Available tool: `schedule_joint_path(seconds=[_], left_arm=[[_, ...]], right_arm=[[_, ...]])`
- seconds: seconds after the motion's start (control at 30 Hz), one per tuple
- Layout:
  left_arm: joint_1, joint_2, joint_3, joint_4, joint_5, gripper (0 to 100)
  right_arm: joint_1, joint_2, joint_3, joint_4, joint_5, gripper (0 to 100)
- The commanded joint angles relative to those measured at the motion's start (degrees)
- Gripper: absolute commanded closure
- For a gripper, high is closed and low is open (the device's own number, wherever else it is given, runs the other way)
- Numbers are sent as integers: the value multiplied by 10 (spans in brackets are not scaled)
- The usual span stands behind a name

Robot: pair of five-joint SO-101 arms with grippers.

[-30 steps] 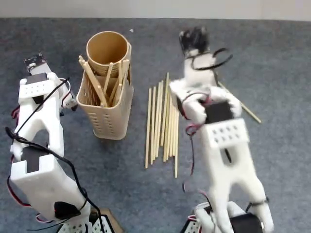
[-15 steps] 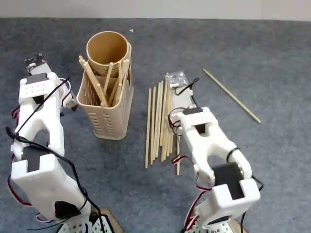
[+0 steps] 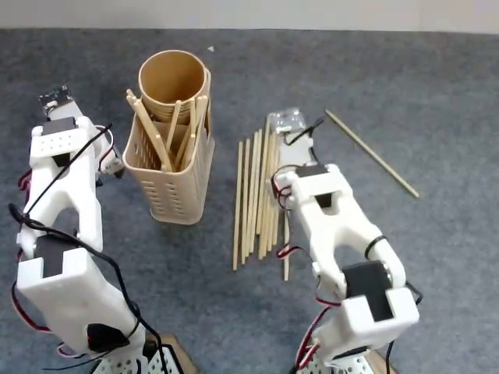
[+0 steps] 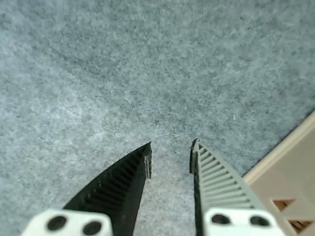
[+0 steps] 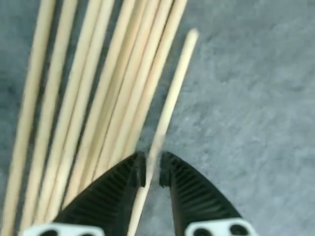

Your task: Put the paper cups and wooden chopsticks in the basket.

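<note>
Bright, even light; faint soft shadow at the basket's (image 3: 175, 187) foot.

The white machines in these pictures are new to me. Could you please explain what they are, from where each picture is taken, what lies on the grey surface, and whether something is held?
They are two small robot arms, side by side. The high view comes from a fixed camera above; the other two come from a camera on each arm's wrist. On the grey carpet stands a basket holding a paper cup and several chopsticks. Beside it lie loose chopsticks in a row, and a lone chopstick lies apart. The left gripper, next to the basket, is open and empty. The right gripper is partly open around the outer chopstick of the row.
</note>
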State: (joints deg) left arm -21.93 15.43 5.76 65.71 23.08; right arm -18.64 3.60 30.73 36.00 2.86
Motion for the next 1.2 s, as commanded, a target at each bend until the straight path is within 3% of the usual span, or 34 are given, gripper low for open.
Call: schedule_joint_path(seconds=[0.0, 0.37, 1.0, 1.17], left_arm=[[-1, -4, -3, -7, -6, 836], [-1, -4, -3, -7, -6, 836], [0, -5, -4, -7, -6, 836], [0, -5, -3, -7, -6, 836]], right_arm=[[8, -47, -13, 1, -8, 880], [-6, 16, 10, 0, -3, 854], [-46, -39, 17, 0, -8, 851], [-35, 15, 29, -15, -9, 851]])
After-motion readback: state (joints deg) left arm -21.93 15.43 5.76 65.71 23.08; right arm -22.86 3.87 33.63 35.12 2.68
